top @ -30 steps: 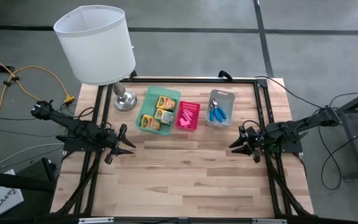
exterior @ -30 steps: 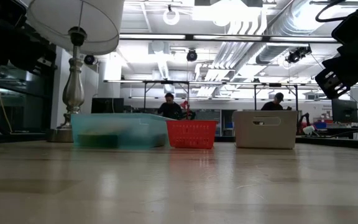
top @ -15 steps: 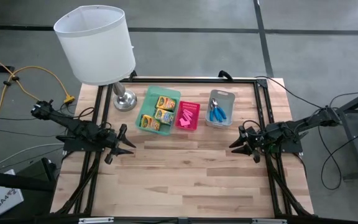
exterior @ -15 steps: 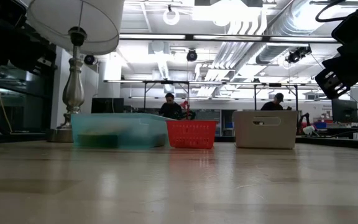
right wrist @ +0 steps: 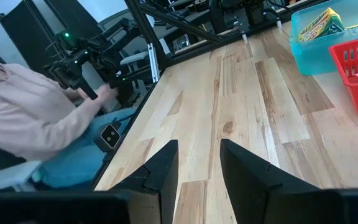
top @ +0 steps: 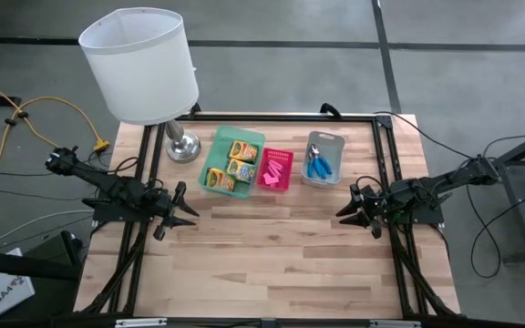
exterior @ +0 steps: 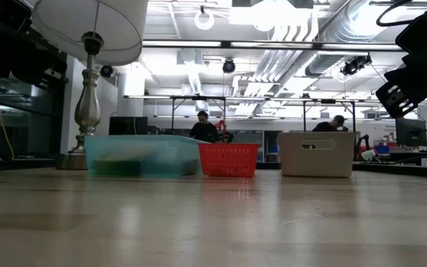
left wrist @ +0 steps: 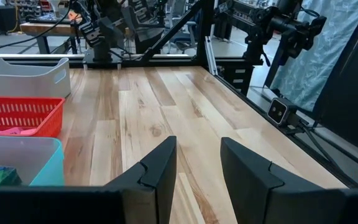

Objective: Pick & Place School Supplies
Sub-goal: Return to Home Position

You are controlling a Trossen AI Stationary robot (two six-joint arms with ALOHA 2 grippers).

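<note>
Hovering left gripper: hangs over the left side of the pale wooden plank table, in front of the lamp base. Its two dark fingers are spread, with only bare boards showing in the gap.
Right gripper: hangs over the right side of the table, level with the left one and pointing toward it. Its fingers are parted too and carry nothing.
Crayon boxes: three small yellow-and-green cardboard crayon boxes lie in a slanted row inside the translucent green plastic tray, which is the leftmost of the three trays.
Erasers: a few tiny pink eraser blocks sit heaped in the pink-red slotted plastic tray, just beside the green one.
Blue tools: two small blue-handled metal tools lie together in the pale grey plastic tray, a little apart from the pink tray, on the right.
Tray row: all three trays stand along the far half of the table, well apart from both grippers.
Lamp: a tall lamp with a white drum shade and a silvery metal foot stands at the far left corner, just beside the green tray.
Room: a person in a pale pink sleeve sits beyond the table edge, and two more people are far off behind the trays.
</note>
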